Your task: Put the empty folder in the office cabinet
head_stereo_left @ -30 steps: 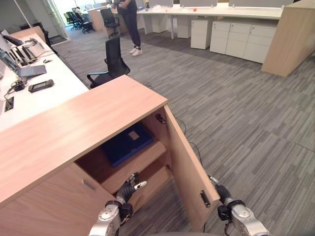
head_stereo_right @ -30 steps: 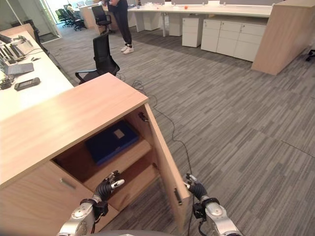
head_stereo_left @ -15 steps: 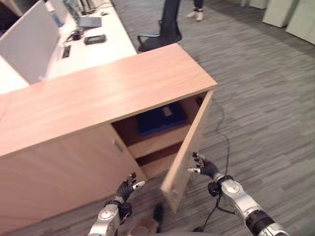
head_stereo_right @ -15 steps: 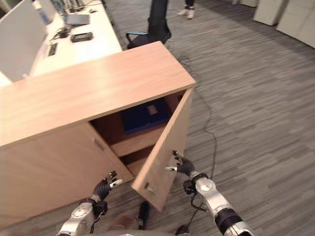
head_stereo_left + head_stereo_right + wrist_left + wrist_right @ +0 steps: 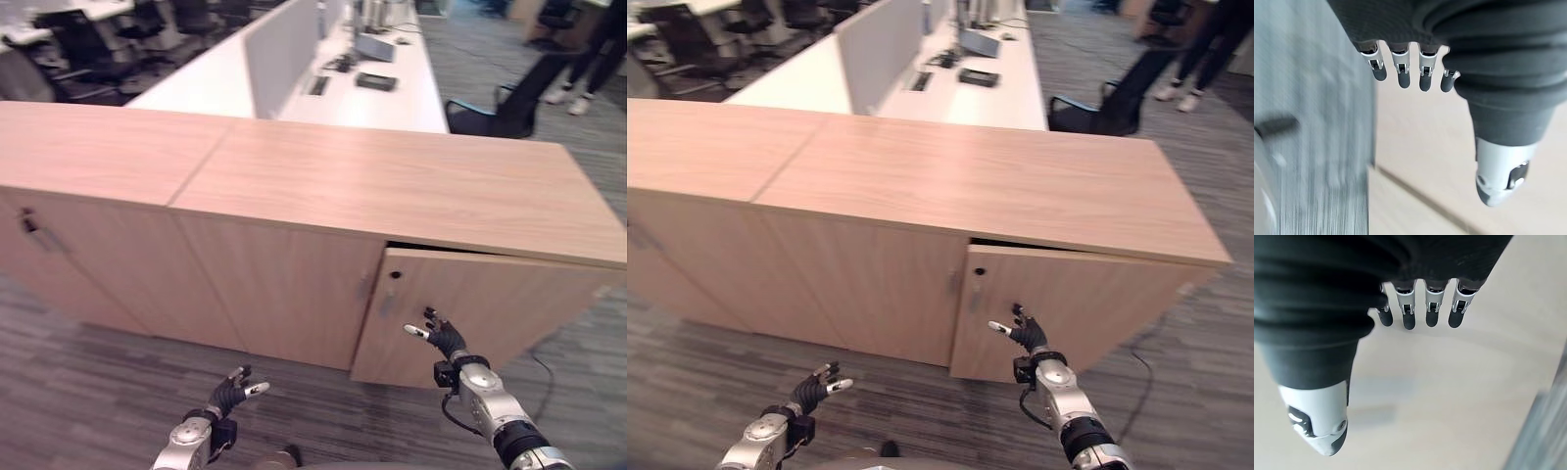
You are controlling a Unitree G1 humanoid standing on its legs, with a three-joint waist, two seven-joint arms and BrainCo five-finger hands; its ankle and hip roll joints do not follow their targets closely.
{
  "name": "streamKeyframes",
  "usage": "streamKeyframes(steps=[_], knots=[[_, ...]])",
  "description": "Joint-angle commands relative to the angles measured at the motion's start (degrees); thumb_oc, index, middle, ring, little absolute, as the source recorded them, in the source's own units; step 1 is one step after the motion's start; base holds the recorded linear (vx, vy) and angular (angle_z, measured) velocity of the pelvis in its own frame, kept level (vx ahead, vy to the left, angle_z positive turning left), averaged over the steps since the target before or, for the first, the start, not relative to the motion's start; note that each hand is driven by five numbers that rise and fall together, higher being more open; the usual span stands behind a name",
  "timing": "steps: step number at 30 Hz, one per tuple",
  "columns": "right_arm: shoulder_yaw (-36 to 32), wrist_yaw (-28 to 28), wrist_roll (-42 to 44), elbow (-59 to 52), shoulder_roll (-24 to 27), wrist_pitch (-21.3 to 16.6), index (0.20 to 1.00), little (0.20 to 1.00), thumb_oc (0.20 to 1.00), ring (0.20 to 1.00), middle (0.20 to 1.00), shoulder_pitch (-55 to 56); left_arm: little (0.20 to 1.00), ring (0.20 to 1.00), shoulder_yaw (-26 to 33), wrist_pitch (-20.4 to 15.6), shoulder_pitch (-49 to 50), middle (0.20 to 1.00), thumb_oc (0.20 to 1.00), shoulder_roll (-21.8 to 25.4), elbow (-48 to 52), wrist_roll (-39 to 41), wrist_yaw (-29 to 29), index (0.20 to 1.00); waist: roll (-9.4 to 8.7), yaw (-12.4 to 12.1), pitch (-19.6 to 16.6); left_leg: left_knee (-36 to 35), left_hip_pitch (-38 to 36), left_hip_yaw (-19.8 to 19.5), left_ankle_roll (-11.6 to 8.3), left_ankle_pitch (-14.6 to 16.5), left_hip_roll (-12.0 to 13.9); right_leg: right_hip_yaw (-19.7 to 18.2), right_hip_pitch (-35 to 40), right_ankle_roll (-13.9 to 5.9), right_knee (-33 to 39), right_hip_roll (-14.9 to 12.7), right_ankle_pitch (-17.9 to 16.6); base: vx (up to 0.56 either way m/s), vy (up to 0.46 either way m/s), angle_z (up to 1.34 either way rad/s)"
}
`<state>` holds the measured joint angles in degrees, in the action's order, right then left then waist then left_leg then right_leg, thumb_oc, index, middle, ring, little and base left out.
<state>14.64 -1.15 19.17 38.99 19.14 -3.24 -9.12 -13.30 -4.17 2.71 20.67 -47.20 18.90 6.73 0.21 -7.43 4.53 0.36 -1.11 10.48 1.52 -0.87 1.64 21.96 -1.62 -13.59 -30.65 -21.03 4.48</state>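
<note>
The long wooden office cabinet (image 5: 392,196) stands in front of me. Its right door (image 5: 509,304) is almost closed, with a thin dark gap under the top board. The door hides the cabinet's inside. My right hand (image 5: 446,341) is open, with straight fingers (image 5: 1430,308) at the door's pale wood face near its handle edge. My left hand (image 5: 227,397) hangs low over the carpet in front of the cabinet's middle door, open and holding nothing, with the fingers (image 5: 1400,68) straight.
The cabinet's other doors (image 5: 274,284) are closed. Behind it is a white desk (image 5: 392,93) with devices and a divider panel. A black chair (image 5: 505,103) and a person's legs (image 5: 593,54) are at the far right. Grey carpet (image 5: 88,392) lies before me.
The camera has swung round to face the cabinet front. The right door has gone from half open to nearly closed with my right hand at it, covering the blue folder on the shelf.
</note>
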Motion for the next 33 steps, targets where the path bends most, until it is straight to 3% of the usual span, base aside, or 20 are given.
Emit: streamKeyframes(steps=[1, 3, 5, 10, 15, 20, 25, 27, 28, 33], knots=[[-2.24, -0.97, 2.99, -0.22, -0.83, -4.26, 1.000, 1.000, 1.000, 1.000, 1.000, -7.24, 1.000, 1.000, -0.14, -1.70, 0.26, 1.000, 1.000, 1.18, 0.93, -3.22, -0.51, 1.000, -0.45, -0.86, 0.30, -1.77, -2.39, -3.12, -3.09, 2.01, 2.66, -5.54, -0.05, 1.62, 12.10, 8.13, -2.30, 0.09, -0.042, 0.89], [-3.47, -1.87, 3.92, 0.75, 0.64, -4.86, 1.000, 1.000, 1.000, 1.000, 1.000, -7.87, 1.000, 1.000, -0.23, -1.94, 0.20, 1.000, 1.000, 1.96, -0.29, -3.68, -0.32, 1.000, -0.96, -0.38, 0.18, -2.11, -2.84, -6.17, -3.15, 2.46, 1.66, -11.19, 0.59, 2.65, 20.00, 9.93, -1.58, 0.11, -0.080, 0.75], [-6.18, -2.75, 4.40, 3.52, 3.91, -5.01, 1.000, 1.000, 1.000, 1.000, 1.000, -9.24, 1.000, 1.000, -0.81, -2.05, 0.35, 1.000, 1.000, 2.70, -0.84, -4.17, 0.41, 1.000, -1.98, -0.40, -0.47, -2.70, -3.37, -8.92, -3.09, 2.76, 0.38, -13.85, 2.87, 2.70, 25.52, 9.97, -2.62, 0.10, -0.074, 0.67], [-7.75, -3.57, 4.01, 8.51, 8.11, -4.76, 1.000, 1.000, 1.000, 1.000, 1.000, -12.41, 1.000, 1.000, -1.44, -2.10, 0.95, 1.000, 1.000, 2.65, 0.82, -2.98, 0.87, 1.000, -2.05, -0.90, -2.04, -4.00, -3.90, -10.32, -3.37, 2.32, 0.04, -12.35, 5.73, 2.60, 28.40, 9.93, -3.65, 0.07, -0.054, 0.76], [-8.47, -4.27, 5.55, 22.35, 14.42, -3.21, 1.000, 1.000, 1.000, 1.000, 1.000, -20.92, 1.000, 1.000, -3.64, -2.20, 1.73, 1.000, 1.000, 2.74, 7.56, 0.77, 2.14, 1.000, -1.76, -1.76, -3.58, -4.71, -4.54, -11.00, -4.21, 2.25, 0.23, -10.64, 9.40, 2.88, 33.58, 10.18, -4.08, 0.03, -0.046, 0.02], [-6.91, -3.05, 4.85, 26.84, 16.10, -2.35, 1.000, 1.000, 1.000, 1.000, 1.000, -23.57, 1.000, 1.000, -4.08, -2.30, 1.91, 1.000, 1.000, 2.62, 9.00, 1.29, 2.31, 1.000, -1.48, -1.65, -3.83, -5.01, -4.98, -10.42, -4.62, 2.14, 0.52, -10.48, 10.15, 2.88, 34.82, 10.31, -4.47, 0.00, -0.045, -0.05], [-6.95, -2.26, 5.28, 23.65, 13.22, -2.69, 1.000, 1.000, 1.000, 1.000, 1.000, -20.21, 1.000, 1.000, -3.61, -2.32, 2.62, 1.000, 1.000, 1.84, 8.99, 1.20, 2.12, 1.000, -0.77, -0.54, -3.78, -5.26, -5.15, -9.80, -4.81, 1.92, 0.79, -11.23, 9.81, 3.16, 35.04, 10.47, -4.48, 0.00, -0.018, -0.07], [-8.38, -1.72, 4.90, 16.57, 9.07, -3.48, 1.000, 1.000, 1.000, 1.000, 1.000, -12.26, 1.000, 1.000, -2.05, -2.31, 3.37, 1.000, 1.000, 0.70, 8.34, 0.81, 1.77, 1.000, -0.18, 0.82, -3.67, -5.36, -5.44, -9.22, -4.85, 1.99, 0.89, -11.65, 9.63, 3.34, 35.13, 10.57, -4.50, 0.00, -0.015, -0.12], [-8.92, -1.03, 3.09, 10.52, 4.70, -4.08, 1.000, 1.000, 1.000, 1.000, 1.000, -3.84, 1.000, 1.000, -0.29, -2.27, 3.73, 1.000, 1.000, -0.55, 8.07, 0.46, 1.45, 1.000, 0.34, 2.25, -3.51, -5.36, -5.51, -8.38, -4.90, 2.06, 1.01, -12.26, 9.08, 3.28, 35.39, 10.50, -4.79, 0.01, -0.013, -0.23], [-7.48, 1.31, -1.52, 7.47, -0.41, -3.47, 1.000, 1.000, 1.000, 1.000, 1.000, 7.88, 1.000, 1.000, 1.86, -2.38, 3.78, 1.000, 1.000, -2.29, 7.17, -1.04, 0.96, 1.000, 0.62, 4.40, -3.44, -5.36, -5.40, -6.98, -4.92, 2.13, 0.98, -13.31, 8.22, 3.05, 35.58, 10.16, -5.39, -0.01, -0.008, -0.24]])
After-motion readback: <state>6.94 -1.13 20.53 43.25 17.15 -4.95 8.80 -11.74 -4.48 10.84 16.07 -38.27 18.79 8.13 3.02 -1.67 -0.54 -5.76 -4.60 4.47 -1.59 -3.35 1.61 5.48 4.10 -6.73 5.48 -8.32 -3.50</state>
